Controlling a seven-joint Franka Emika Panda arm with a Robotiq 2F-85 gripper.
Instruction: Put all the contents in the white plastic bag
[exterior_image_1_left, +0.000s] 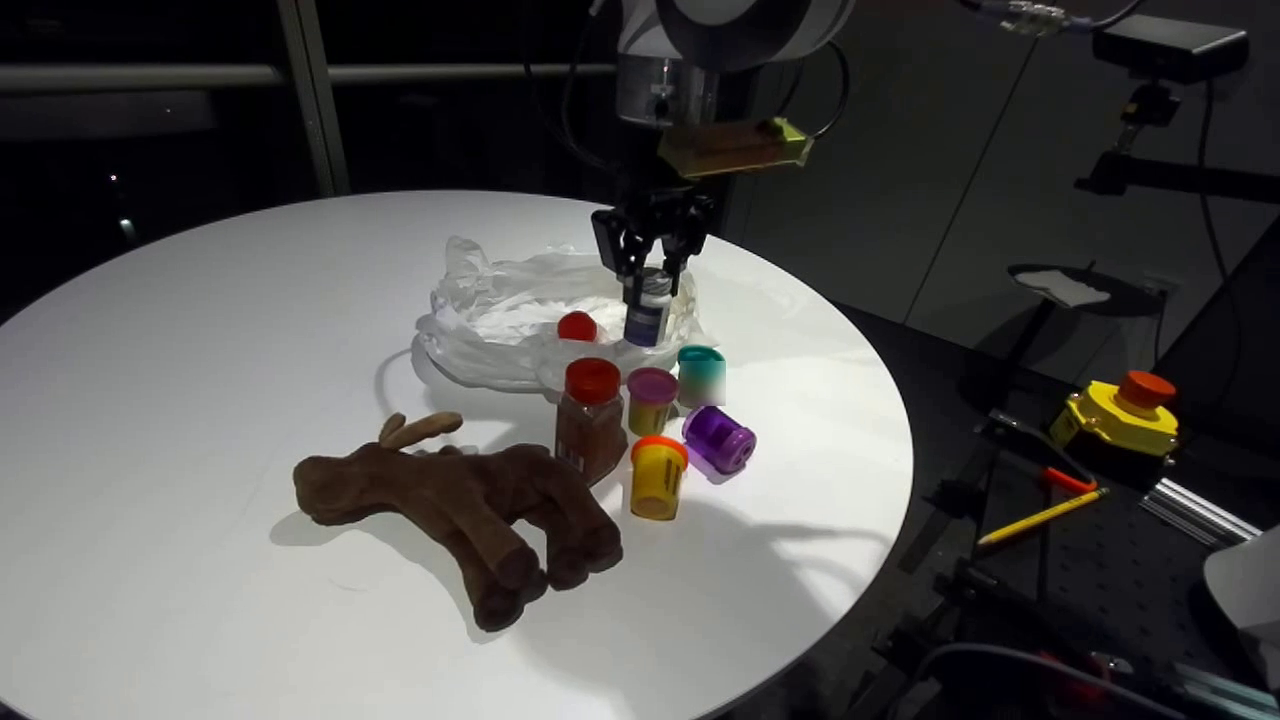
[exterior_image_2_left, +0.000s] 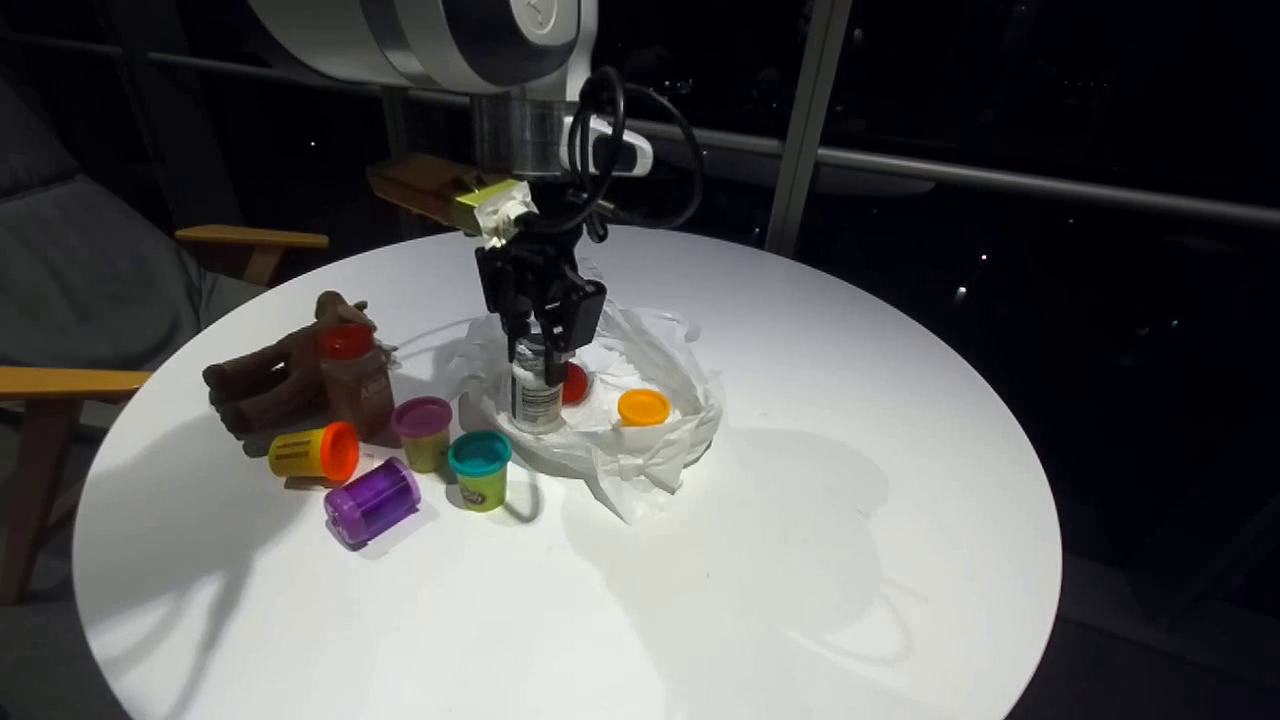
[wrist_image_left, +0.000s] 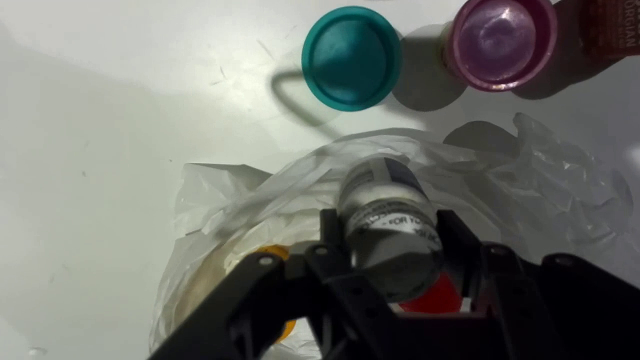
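My gripper (exterior_image_1_left: 652, 286) is shut on the upper part of a white jar (exterior_image_2_left: 537, 400) with a dark blue label. That jar hangs at the near rim of the crumpled white plastic bag (wrist_image_left: 545, 185), which lies spread open. Inside the bag sit a red-lidded jar (exterior_image_1_left: 577, 326) and an orange-lidded jar (exterior_image_2_left: 643, 407). Outside stand a teal-lidded jar (wrist_image_left: 351, 58), a purple-lidded jar (exterior_image_2_left: 424, 432) and a tall red-capped jar (exterior_image_1_left: 590, 425). A yellow jar (exterior_image_1_left: 657, 480) with an orange lid and a purple jar (exterior_image_2_left: 373, 503) lie on their sides. The brown plush toy (exterior_image_1_left: 430, 485) rests beyond them.
Everything lies on a round white table (exterior_image_1_left: 200, 330). Close beside the bag are the teal-lidded and purple-lidded jars. A chair (exterior_image_2_left: 250, 238) stands past the table edge. Off the table is a yellow box with a red button (exterior_image_1_left: 1115, 415).
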